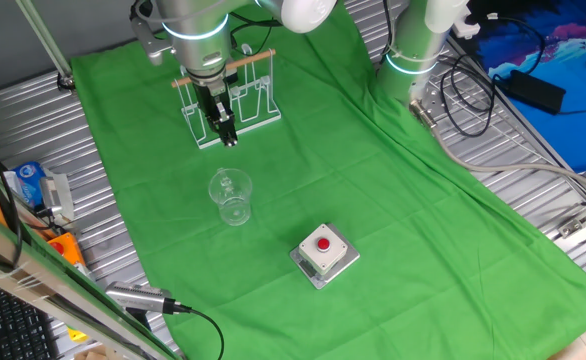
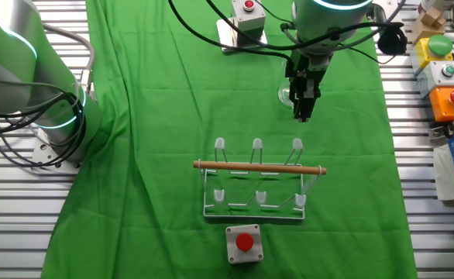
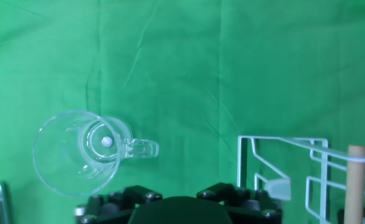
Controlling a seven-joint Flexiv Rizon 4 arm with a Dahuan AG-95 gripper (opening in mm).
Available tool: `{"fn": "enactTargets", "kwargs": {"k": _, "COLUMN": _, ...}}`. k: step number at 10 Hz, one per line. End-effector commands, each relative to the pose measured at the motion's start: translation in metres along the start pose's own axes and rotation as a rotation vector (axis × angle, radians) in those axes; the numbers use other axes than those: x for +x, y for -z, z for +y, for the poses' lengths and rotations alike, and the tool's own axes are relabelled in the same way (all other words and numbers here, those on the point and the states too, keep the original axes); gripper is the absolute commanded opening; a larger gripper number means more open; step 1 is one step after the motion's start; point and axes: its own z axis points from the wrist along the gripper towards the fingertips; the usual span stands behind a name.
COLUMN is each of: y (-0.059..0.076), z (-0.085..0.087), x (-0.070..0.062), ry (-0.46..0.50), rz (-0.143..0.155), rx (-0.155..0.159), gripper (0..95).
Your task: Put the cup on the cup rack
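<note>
The table is covered by a green cloth (image 1: 373, 200), and everything of the task stands on it. The arm (image 1: 198, 25) is seen above the far part of the cloth, with the gripper (image 1: 225, 132) pointed downward between the cup rack (image 1: 263, 108) and the cup (image 1: 230, 197). In the one fixed view the fingers appear close together, but they are nearly fully open. Nothing is held between them.

The cup rack is standing upright near the arm's base side, with its wooden rod (image 2: 258, 167) lying across the top of the thin loops. No cup is hung or placed on it.

A grey box with a red button (image 1: 324, 254) is placed near the cup, apart from it. Two similar boxes are seen in the other fixed view.

The cup is standing on the cloth, apart from the rack, with its opening turned up and its small handle (image 3: 142, 149) pointing toward the rack side in the hand view. It is not touched by the gripper.

It is judged that the task is at its beginning: the cup is not yet grasped, and grasping, carrying and setting it on the rack are all left.
</note>
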Motion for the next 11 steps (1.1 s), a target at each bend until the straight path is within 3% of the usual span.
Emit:
{"fn": "enactTargets", "kwargs": {"k": 1, "y": 0.0003, "z": 0.0, "x": 0.0006, "ry": 0.095, "rz": -0.032, "rx": -0.001, "gripper": 0.0}}
{"fn": "enactTargets", "kwargs": {"k": 11, "y": 0.0005, "z": 0.0001, "x": 0.0007, "ry": 0.117, "rz": -0.029, "rx": -0.001, "gripper": 0.0}}
